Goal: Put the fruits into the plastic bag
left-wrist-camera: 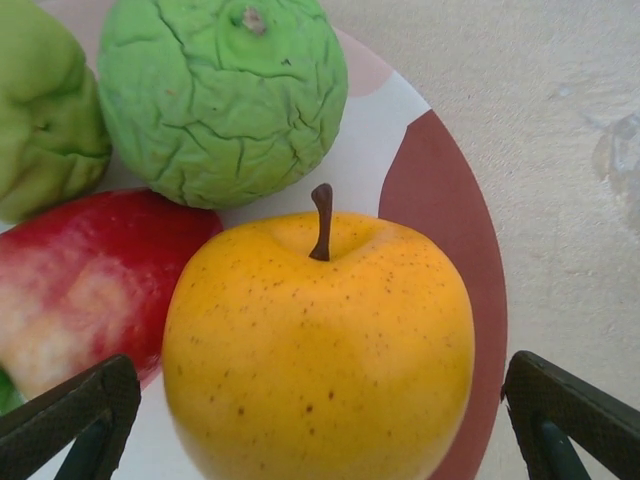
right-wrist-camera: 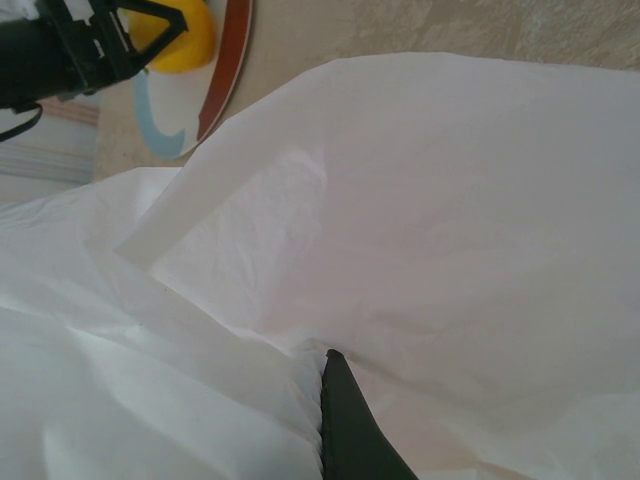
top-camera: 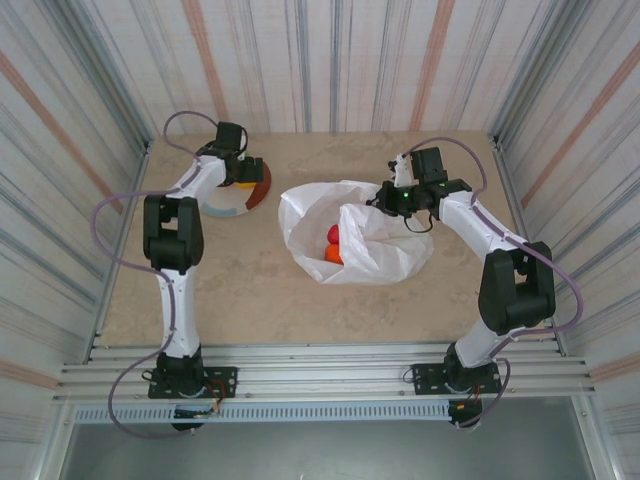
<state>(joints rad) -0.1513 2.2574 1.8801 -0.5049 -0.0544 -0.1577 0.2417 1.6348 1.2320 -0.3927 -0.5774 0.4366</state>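
On the round multicoloured plate [left-wrist-camera: 440,200] lie a yellow fruit with a brown stem [left-wrist-camera: 320,350], a wrinkled green fruit [left-wrist-camera: 220,95], a second green one [left-wrist-camera: 40,110] and a red one [left-wrist-camera: 80,290]. My left gripper [left-wrist-camera: 320,430] hangs open over the plate [top-camera: 225,207], with a dark finger on either side of the yellow fruit and apart from it. The white plastic bag [top-camera: 380,250] lies mid-table with its mouth facing left; a red fruit [top-camera: 331,234] and an orange fruit [top-camera: 334,254] sit inside. My right gripper [right-wrist-camera: 325,360] is shut on a pinched fold of the plastic bag [right-wrist-camera: 450,200] and holds its upper edge up.
Striped walls close in the beige table [top-camera: 250,290] on the left, back and right. The plate [right-wrist-camera: 225,70] stands left of the bag's mouth, a short gap between them. A metal rail [top-camera: 320,380] runs along the near edge by the arm bases.
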